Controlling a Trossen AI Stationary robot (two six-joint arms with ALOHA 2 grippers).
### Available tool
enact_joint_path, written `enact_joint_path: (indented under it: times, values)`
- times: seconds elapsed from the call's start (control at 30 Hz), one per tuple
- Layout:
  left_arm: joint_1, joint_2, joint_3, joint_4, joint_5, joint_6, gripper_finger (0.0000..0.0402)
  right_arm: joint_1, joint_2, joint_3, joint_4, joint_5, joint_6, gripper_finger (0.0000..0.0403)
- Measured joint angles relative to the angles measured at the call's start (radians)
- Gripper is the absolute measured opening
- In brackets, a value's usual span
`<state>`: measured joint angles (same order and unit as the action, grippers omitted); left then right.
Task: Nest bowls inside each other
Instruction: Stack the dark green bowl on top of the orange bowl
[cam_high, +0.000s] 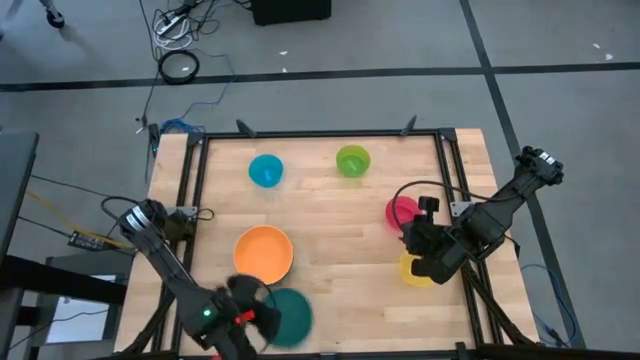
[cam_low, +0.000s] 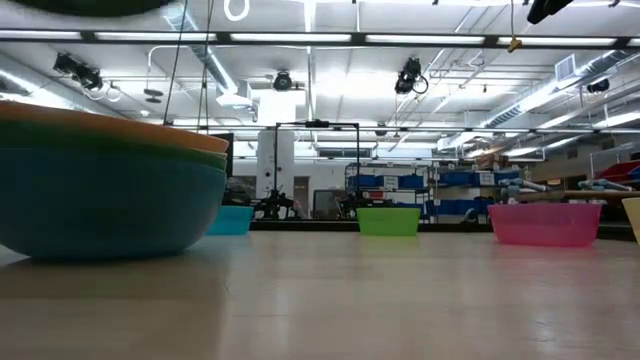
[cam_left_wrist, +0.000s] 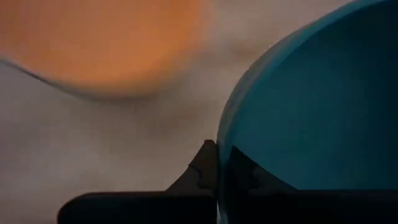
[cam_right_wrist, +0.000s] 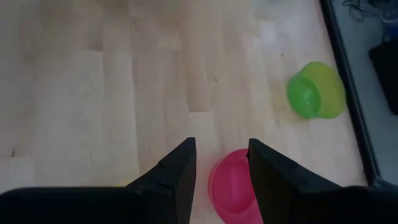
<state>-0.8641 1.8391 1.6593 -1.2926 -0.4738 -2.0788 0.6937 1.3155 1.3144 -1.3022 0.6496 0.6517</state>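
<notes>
My left gripper (cam_high: 253, 308) is shut on the teal bowl (cam_high: 292, 316) near the table's front edge, just right of the gripper. Behind it stands a stack with the orange bowl (cam_high: 264, 252) on top. In the low view that stack (cam_low: 100, 190) shows orange, green and blue layers. At the table's right my right gripper (cam_right_wrist: 221, 163) hangs open above the pink-red bowl (cam_right_wrist: 231, 186), touching nothing. The yellow bowl (cam_high: 413, 270) lies partly under that gripper. The cyan bowl (cam_high: 266, 170) and lime green bowl (cam_high: 352, 160) rest on their bases at the back. My left gripper pinches the teal bowl's rim (cam_left_wrist: 222, 146) on its left side, one finger (cam_left_wrist: 200, 173) outside the wall and the other inside it. The fingers slant down from the table's left. A dark underside (cam_low: 90, 5) at the low view's top suggests the bowl is off the table.
A dark metal frame (cam_high: 197, 170) borders the wooden table top on its left, far and right sides. Bare wood lies in the middle, between the orange stack and the pink-red bowl. Cables lie on the floor beyond the far edge.
</notes>
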Motion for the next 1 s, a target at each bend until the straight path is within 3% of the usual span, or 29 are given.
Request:
enact_joint_path:
  times: [0.1,0.17,0.23,0.43,0.67,0.83,1.0]
  values:
    - [0.034,-0.002,0.076,-0.305,-0.003,-0.023,0.0008,0.000,0.000,0.000,0.000,0.020,-0.004,0.0132]
    - [0.066,-0.050,0.051,-0.239,-0.060,0.058,0.0008,-0.001,0.000,0.000,0.000,0.021,-0.006,0.0132]
    - [0.096,-0.102,0.014,-0.284,-0.080,0.079,0.0008,-0.006,0.000,0.000,0.000,0.021,-0.022,0.0132]
    - [0.198,-0.149,-0.114,-0.275,0.011,0.142,0.0008,-0.021,0.005,0.000,0.000,0.028,-0.027,0.0132]
    - [0.244,-0.162,-0.232,-0.273,0.120,0.164,0.0009,-0.023,0.006,0.000,0.014,0.028,-0.024,0.0132]
    - [0.244,-0.163,-0.235,-0.279,0.128,0.165,0.0017,-0.024,0.006,0.000,0.030,0.036,-0.031,0.0132]
    - [0.244,-0.172,-0.223,-0.279,0.168,0.172,0.0050,-0.027,0.006,0.000,0.038,0.036,-0.033,0.0132]
